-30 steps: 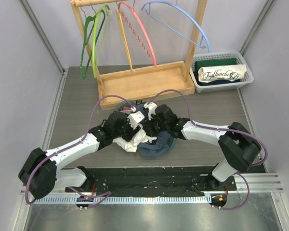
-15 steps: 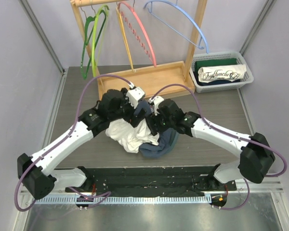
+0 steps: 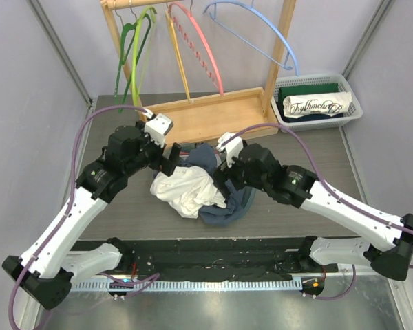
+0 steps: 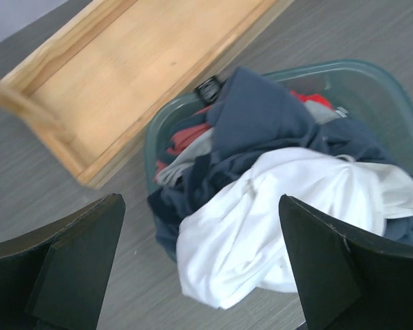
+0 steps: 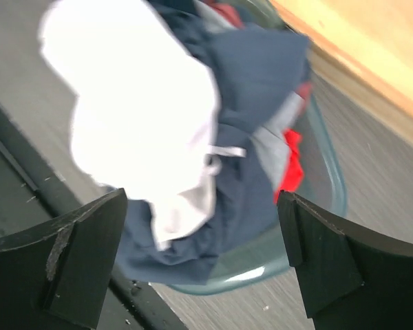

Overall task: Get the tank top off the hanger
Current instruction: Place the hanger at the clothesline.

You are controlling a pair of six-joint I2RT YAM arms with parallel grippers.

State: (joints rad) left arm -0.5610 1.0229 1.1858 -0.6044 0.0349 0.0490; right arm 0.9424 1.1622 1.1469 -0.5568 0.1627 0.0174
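Note:
A white tank top (image 3: 186,189) lies crumpled on top of a heap of navy, red and grey clothes in a teal bin (image 4: 372,75) at the table's middle. It also shows in the left wrist view as the white tank top (image 4: 275,220) and in the right wrist view, blurred (image 5: 138,117). No hanger is in it. Bare hangers, among them a pink one (image 3: 199,48) and a blue one (image 3: 261,31), hang on the wooden rack. My left gripper (image 3: 171,157) (image 4: 199,206) hovers open just left of the heap. My right gripper (image 3: 224,180) (image 5: 202,206) hovers open over its right side. Neither holds anything.
The rack's wooden base tray (image 3: 206,117) sits right behind the bin. A white basket (image 3: 316,103) with folded clothes stands at the back right. Green hangers (image 3: 131,62) and a yellow one (image 3: 179,62) hang at the rack's left. A black rail (image 3: 213,254) runs along the near edge.
Both grippers have opened and lifted off the heap, the left drawing back to the left, the right to the right. The white tank top now lies loose on the pile.

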